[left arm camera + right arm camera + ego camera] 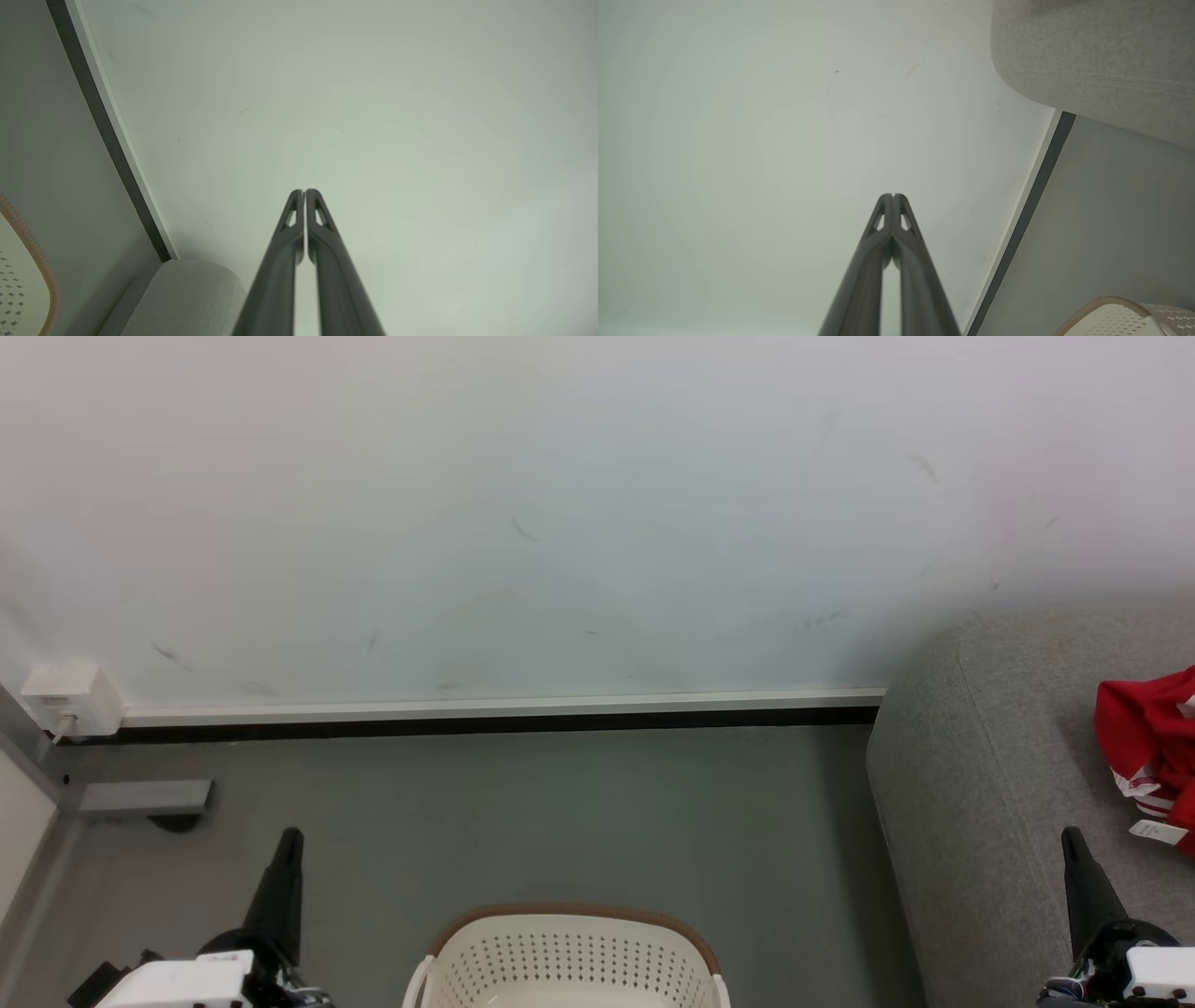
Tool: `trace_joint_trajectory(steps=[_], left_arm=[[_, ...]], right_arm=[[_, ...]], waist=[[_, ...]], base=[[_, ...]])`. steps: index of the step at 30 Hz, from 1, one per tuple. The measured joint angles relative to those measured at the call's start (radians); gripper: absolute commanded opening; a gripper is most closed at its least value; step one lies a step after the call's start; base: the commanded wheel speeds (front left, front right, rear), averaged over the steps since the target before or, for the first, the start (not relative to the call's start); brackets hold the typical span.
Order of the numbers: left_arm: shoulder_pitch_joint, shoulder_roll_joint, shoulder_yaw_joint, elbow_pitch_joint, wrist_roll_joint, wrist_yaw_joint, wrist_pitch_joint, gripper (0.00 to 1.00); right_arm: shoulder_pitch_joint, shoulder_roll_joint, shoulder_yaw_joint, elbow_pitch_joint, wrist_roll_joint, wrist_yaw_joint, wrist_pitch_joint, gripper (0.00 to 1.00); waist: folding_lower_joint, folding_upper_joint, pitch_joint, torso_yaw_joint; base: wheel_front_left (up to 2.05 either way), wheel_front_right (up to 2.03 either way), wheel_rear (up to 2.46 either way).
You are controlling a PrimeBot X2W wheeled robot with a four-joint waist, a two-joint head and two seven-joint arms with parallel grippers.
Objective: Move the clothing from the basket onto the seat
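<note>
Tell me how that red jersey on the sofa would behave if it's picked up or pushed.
Probably floppy: the red jersey lies bunched in folds on the sofa, so it would likely hang from one pinch point. It looks thin, so likely light. Pushed, it would probably crumple against the fabric rather than slide.

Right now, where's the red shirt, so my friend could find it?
Find the big grey sofa on the right, against the pale wall. The jersey lies crumpled on its cushion. Nothing else there is bright red, with white stripes and little white tags.
</note>
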Motion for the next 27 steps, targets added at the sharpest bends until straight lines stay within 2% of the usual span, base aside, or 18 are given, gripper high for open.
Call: trace_joint_trajectory(steps=[27], left_arm=[[0.000,0.000,0.000,0.000,0.000,0.000,0.000,0.00]], right_arm=[[0.000,0.000,0.000,0.000,0.000,0.000,0.000,0.00]], waist=[[0.0000,0.0000,0.000,0.000]], base=[[0.00,0.00,0.00]])
